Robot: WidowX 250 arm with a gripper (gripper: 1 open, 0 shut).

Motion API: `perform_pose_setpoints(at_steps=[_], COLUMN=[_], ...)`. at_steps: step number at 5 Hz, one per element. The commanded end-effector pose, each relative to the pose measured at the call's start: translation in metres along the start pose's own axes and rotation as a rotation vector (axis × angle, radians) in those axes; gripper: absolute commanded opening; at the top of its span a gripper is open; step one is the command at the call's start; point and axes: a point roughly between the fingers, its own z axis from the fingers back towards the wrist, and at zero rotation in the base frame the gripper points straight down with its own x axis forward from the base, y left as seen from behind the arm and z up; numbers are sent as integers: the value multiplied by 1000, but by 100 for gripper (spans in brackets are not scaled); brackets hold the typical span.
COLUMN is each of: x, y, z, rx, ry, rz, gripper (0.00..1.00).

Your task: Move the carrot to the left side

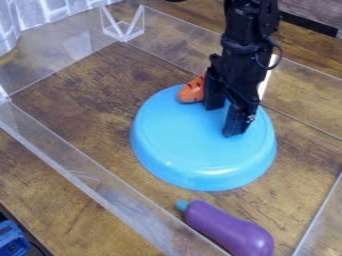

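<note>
Pincer (225, 107) of a black robot arm, pointing downward over the far part of a blue plate (187, 155); its two dark fingers (237, 122) stand spread apart, open and gripping nothing. One finger reaches down to the plate surface right of centre, the other sits near the plate's far rim.

Carrot (194, 90), a small orange toy, lies at the far edge of the plate, just beside the pincer's left-hand finger as seen by the camera. Most of it is hidden behind the arm; whether the finger touches it cannot be told, nor whether it rests on the plate rim or on the wood just behind.

Plate, round and turned rim-down, rests on a brown wooden table (80, 110). Clear plastic walls (67, 165) fence the working area along the near-left side and the far-left corner.

Eggplant (230, 230), a purple toy with a small green-blue stem end, lies on the table at the near edge, well apart from the carrot and close to the plate's near rim.
</note>
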Motion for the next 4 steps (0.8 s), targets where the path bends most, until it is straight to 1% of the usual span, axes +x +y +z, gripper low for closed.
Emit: perform_pose_setpoints(at_steps=[1,2,4], x=[-1,-1,3], y=[9,11,18], z=[-10,-14,-20], rx=[-1,-4,11], ry=[-9,-8,-13], rz=[48,60,74], gripper=[100,100,100])
